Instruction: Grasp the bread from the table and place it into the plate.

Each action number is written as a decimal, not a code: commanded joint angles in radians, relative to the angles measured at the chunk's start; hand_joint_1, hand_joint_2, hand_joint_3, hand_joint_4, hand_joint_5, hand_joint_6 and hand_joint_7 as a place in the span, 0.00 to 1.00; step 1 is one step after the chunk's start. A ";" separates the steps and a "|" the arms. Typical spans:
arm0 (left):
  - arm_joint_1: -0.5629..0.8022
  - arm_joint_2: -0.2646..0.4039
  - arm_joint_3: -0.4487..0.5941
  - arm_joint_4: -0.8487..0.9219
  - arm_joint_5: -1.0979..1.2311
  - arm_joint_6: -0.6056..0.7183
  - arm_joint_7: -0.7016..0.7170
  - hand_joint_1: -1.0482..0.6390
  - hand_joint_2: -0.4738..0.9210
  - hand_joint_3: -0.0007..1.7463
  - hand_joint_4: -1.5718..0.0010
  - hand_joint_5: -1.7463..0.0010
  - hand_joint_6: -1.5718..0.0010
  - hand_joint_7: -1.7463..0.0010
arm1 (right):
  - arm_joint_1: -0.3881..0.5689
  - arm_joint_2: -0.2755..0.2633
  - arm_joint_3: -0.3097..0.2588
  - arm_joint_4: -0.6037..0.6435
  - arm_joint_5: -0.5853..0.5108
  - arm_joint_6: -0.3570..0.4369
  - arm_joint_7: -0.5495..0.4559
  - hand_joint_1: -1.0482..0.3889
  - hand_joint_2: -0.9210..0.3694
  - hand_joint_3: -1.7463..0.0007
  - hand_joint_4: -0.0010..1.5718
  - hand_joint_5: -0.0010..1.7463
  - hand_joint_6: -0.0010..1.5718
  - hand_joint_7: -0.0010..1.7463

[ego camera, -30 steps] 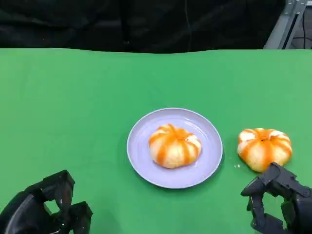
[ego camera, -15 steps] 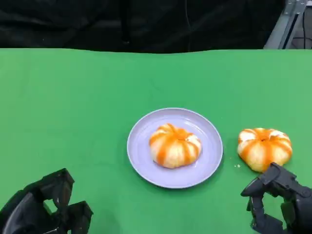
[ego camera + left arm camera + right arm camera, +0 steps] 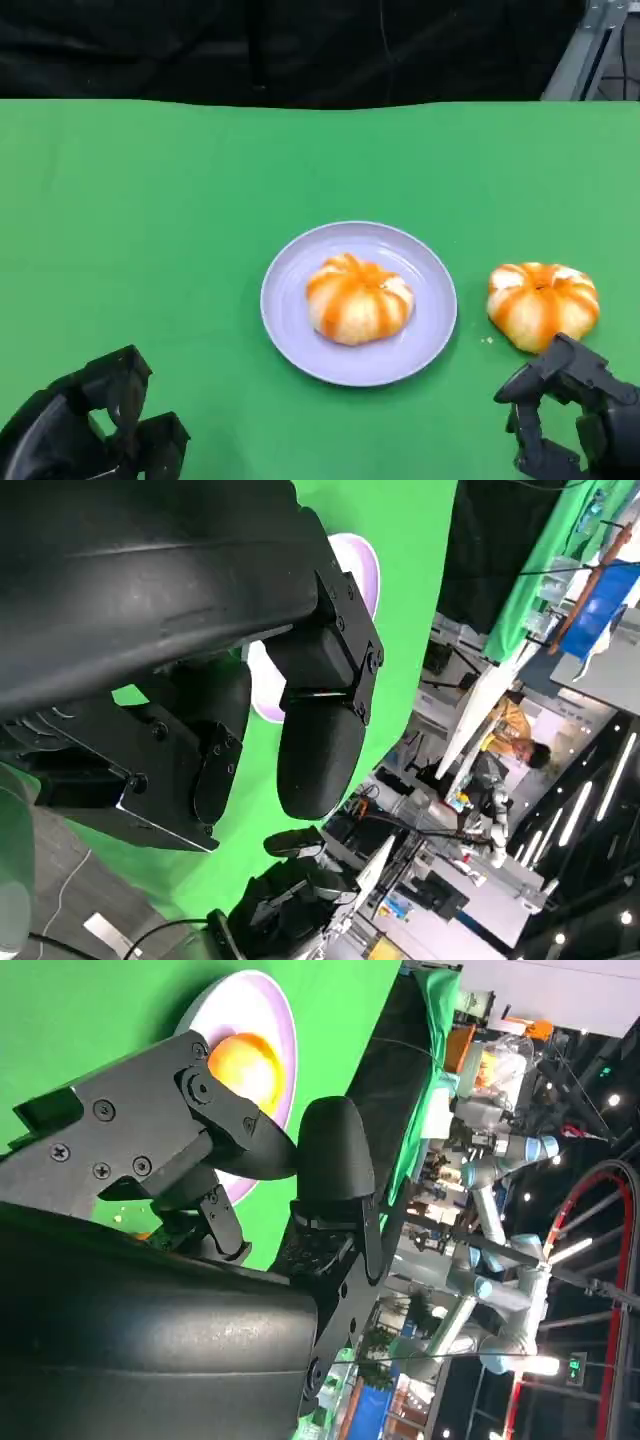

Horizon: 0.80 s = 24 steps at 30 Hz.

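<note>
No text, label, brand, number or sign can be read in any view; the background clutter in the wrist views is too small and blurred to make out any lettering.

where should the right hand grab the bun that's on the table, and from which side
Grip the bun across its round sides from above, probably. It's a low dome lying flat on the cloth, apart from the plate. The right hand sits just on its near side, so a short forward reach should do.
</note>
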 commanded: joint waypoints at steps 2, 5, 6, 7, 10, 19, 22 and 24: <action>-0.002 0.008 0.012 -0.012 -0.006 0.005 0.007 0.70 0.79 1.00 0.30 0.00 0.40 0.00 | 0.009 -0.009 -0.004 -0.010 0.008 0.003 -0.006 0.67 0.27 0.35 0.52 1.00 0.48 0.84; -0.010 0.000 0.011 -0.023 0.003 0.000 0.028 0.71 0.80 1.00 0.30 0.00 0.40 0.00 | 0.015 -0.010 -0.002 -0.012 0.012 0.001 -0.002 0.67 0.27 0.36 0.51 1.00 0.47 0.84; -0.013 -0.004 0.009 -0.026 0.007 -0.005 0.035 0.72 0.82 1.00 0.29 0.00 0.40 0.00 | 0.018 -0.010 -0.001 -0.017 0.012 0.004 -0.001 0.68 0.26 0.37 0.51 1.00 0.47 0.85; -0.014 -0.007 0.009 -0.028 0.010 -0.009 0.039 0.72 0.82 1.00 0.29 0.00 0.40 0.00 | 0.021 -0.009 -0.001 -0.021 0.013 0.007 -0.001 0.68 0.26 0.37 0.51 1.00 0.47 0.85; -0.014 -0.010 0.009 -0.029 0.012 -0.009 0.042 0.72 0.83 1.00 0.28 0.00 0.39 0.00 | 0.024 -0.009 0.000 -0.026 0.013 0.011 -0.001 0.68 0.25 0.38 0.51 1.00 0.47 0.85; -0.012 -0.018 0.005 -0.035 0.025 -0.014 0.061 0.73 0.84 0.99 0.28 0.00 0.39 0.00 | 0.007 -0.011 -0.003 0.005 0.019 -0.023 -0.001 0.68 0.25 0.38 0.51 1.00 0.47 0.85; -0.014 -0.019 0.005 -0.032 0.024 -0.014 0.057 0.74 0.84 0.99 0.27 0.00 0.40 0.00 | 0.012 -0.012 -0.003 -0.003 0.015 -0.008 -0.002 0.67 0.26 0.38 0.52 1.00 0.47 0.85; -0.016 -0.019 0.006 -0.030 0.022 -0.014 0.055 0.73 0.84 0.99 0.27 0.00 0.40 0.00 | 0.016 -0.012 -0.003 -0.010 0.013 0.002 -0.002 0.67 0.26 0.37 0.51 1.00 0.47 0.86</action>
